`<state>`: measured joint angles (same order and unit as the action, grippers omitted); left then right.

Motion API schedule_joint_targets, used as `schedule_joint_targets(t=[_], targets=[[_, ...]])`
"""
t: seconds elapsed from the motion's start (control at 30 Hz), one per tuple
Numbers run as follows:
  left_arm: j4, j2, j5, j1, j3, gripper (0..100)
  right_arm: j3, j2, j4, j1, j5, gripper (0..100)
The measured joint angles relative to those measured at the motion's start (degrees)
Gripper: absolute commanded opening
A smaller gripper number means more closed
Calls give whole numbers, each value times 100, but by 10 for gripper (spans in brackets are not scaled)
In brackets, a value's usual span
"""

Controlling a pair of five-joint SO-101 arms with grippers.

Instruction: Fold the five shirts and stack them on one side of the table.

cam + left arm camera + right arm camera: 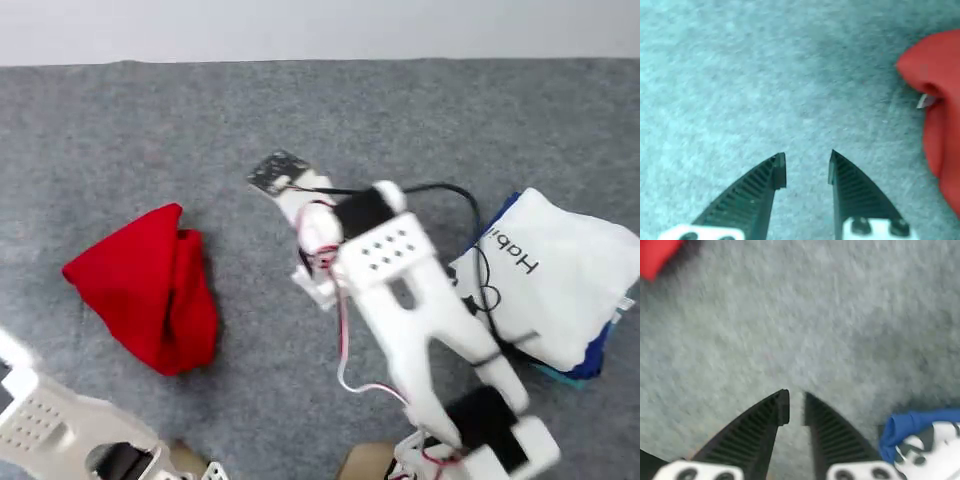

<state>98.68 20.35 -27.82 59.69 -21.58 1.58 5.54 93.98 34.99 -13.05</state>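
A crumpled red shirt (150,285) lies on the grey carpeted table, left of centre. At the right side a folded white shirt (560,270) tops a stack, with a blue shirt (597,352) showing beneath it. My left gripper (806,169) is open over bare carpet, and the red shirt (940,100) sits a short way off to one side. My right gripper (796,409) hangs over bare carpet between the two piles, its fingers narrowly open and holding nothing. A blue and white corner of the stack (912,427) lies close beside it.
The right arm (400,290) stretches from the front edge to the table's middle, its cable looping over the white shirt. The left arm (60,425) sits at the front left corner. Grey carpet (150,130) spreads free along the back.
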Motion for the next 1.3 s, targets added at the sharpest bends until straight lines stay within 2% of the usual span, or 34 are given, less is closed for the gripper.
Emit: schedule_joint_targets(t=[0.13, 0.4, 0.7, 1.0, 1.07, 1.13, 1.3], targets=[[9, 0, 0, 334, -105, 151, -756, -844, 0, 501, 290, 188], [9, 0, 0, 712, -114, 148, -2523, -2769, -202, 1363, 352, 189], [9, 35, 0, 932, -114, 148, -4791, -4967, -1029, 1477, 352, 190], [9, 35, 0, 993, -114, 148, -7103, -6822, -1222, 1609, 352, 184], [9, 35, 0, 993, -114, 148, -7464, -7138, -1213, 1644, 334, 125], [9, 35, 0, 993, -114, 148, -7771, -7341, -1152, 1662, 132, 8], [9, 35, 0, 993, -114, 148, -8440, -7508, -703, 1662, -659, 13]])
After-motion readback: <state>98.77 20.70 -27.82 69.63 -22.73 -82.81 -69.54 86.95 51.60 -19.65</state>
